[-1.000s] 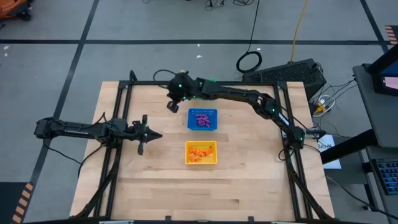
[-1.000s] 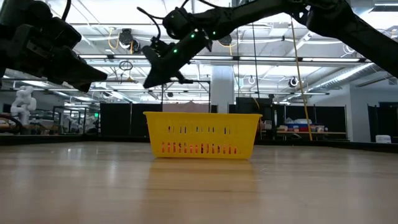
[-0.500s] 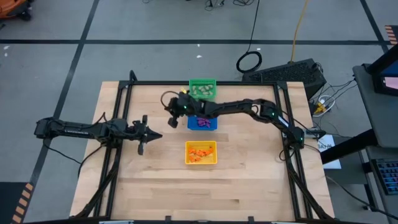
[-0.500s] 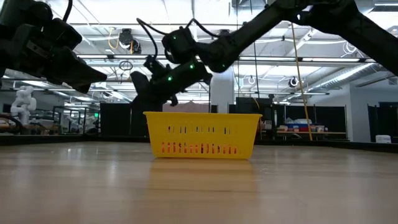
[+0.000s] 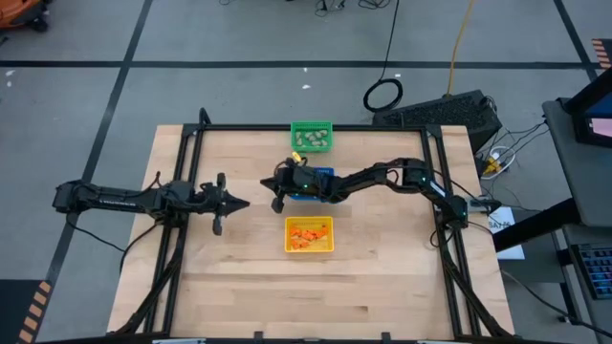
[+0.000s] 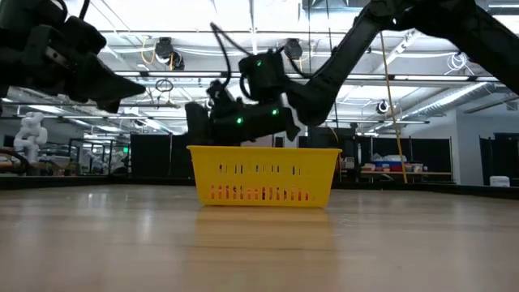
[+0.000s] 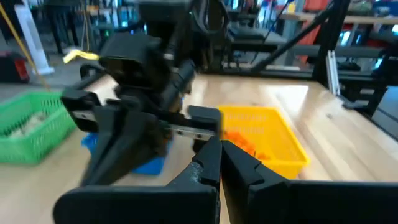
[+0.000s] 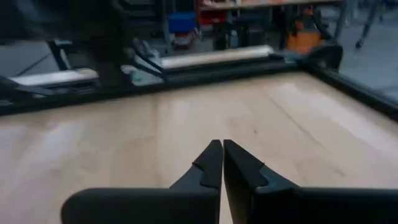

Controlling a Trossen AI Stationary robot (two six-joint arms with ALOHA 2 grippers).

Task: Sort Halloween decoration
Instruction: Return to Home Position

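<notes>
High view: orange trinkets (image 5: 308, 235) lie in the yellow basket (image 5: 309, 250), pale trinkets (image 5: 312, 139) in the green basket (image 5: 311, 125); right end effector (image 8: 222, 148), pinched shut and empty beside the blue basket (image 5: 328, 175), should rise clear of rims before swinging home; left end effector (image 7: 221, 147) parked, likewise shut.

A yellow basket (image 6: 263, 162) stands on the wooden table (image 6: 259, 247), about midway across; through the slots low in its near wall show orange trinkets (image 6: 261, 194) (only as slivers of colour, no shapes to tell); the right arm slopes down from the upper right, and its right gripper (image 6: 198, 128) hangs just above the basket's rim, toward the left corner, with small green lights glowing on the wrist behind it; the left gripper (image 6: 136, 83) sits high at the left edge, pointing toward the middle, well apart from the basket; beyond the table lie dark partitions, ceiling beams and a white figure (image 6: 31, 130) far off at the left.
</notes>
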